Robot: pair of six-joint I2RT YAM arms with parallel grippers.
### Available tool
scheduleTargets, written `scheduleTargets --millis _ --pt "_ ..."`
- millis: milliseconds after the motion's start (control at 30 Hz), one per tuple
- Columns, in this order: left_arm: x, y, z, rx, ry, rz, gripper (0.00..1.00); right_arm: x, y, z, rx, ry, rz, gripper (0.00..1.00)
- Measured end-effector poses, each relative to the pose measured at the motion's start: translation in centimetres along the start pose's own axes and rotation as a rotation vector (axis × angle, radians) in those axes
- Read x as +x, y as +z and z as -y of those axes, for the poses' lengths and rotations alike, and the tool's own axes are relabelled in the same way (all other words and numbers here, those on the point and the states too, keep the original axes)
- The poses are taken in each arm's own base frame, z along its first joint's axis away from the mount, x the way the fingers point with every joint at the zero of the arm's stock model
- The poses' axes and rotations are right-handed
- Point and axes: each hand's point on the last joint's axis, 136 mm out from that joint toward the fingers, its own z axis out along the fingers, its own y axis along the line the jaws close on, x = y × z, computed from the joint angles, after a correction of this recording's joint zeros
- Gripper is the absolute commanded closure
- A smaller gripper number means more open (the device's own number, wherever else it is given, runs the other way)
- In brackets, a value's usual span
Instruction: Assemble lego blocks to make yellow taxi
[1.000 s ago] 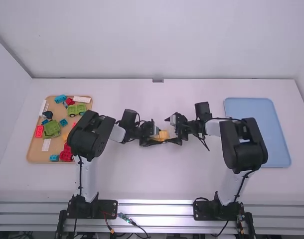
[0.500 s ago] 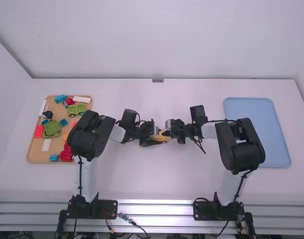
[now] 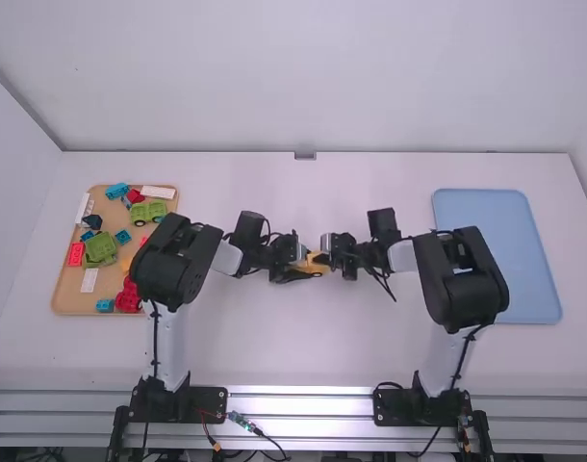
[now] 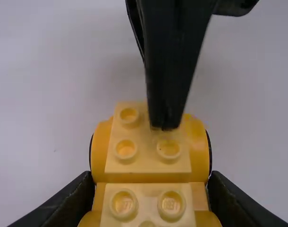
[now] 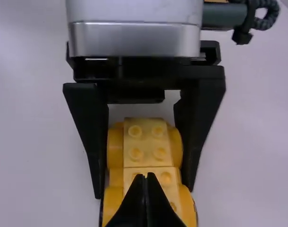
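Body [image 4: 148,165] of the taxi was found over mid-table, between the arms. It was gripped from both sides by the fingers of the left gripper [image 4: 150,182]. The right gripper [image 5: 145,175] was seen with its fingertips together, nothing held between them, and set against the studs [image 4: 126,149] on top.

Done: two yellow studded sections were seen joined end to end, wheels along the sides. Seating of the joint was judged to be under way or being checked by pressing; full seating could not be confirmed.

Left: no cab or roof was seen on the studs, so upper parts were judged still to be added. Loose blocks [image 3: 100,250] were noted on the tan tray [image 3: 66,298] at left; the blue tray [image 3: 496,207] lay at right.
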Motion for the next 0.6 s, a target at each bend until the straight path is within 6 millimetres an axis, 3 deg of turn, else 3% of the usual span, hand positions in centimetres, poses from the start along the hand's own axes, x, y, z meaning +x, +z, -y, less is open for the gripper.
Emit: scheduleTargets --millis 600 --pt "0.03 0.0 -0.01 -0.001 -0.007 -0.001 0.54 0.15 1.09 0.66 -0.056 0.029 0.088 1.0"
